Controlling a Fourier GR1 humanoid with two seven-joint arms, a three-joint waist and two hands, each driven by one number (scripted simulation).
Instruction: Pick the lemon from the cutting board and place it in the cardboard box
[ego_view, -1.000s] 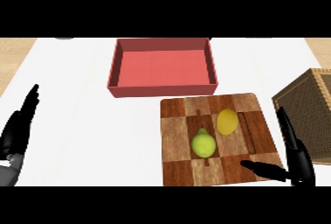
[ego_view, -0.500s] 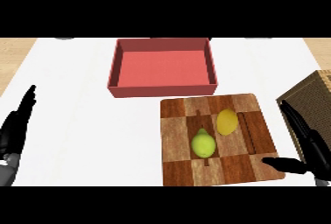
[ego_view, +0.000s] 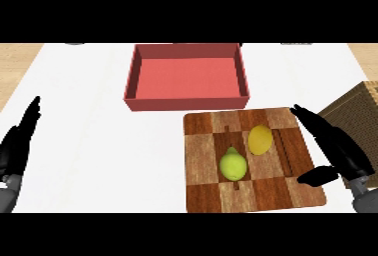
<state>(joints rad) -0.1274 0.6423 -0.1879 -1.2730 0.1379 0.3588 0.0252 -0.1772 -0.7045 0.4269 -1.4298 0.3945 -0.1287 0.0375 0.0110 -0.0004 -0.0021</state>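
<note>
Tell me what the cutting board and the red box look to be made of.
Cutting board: wood, judging by brown patchwork blocks with streaky grain and a dull finish. Red box: flat, matte, uniform red walls with no grain; likely cardboard or plastic, the look leaves it open.

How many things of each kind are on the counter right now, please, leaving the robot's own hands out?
Yellow lemon: 1
Green pear-shaped fruit: 1
Wooden cutting board: 1
Red box: 1
Woven brown block at the right edge: 1
Total: 5
</note>
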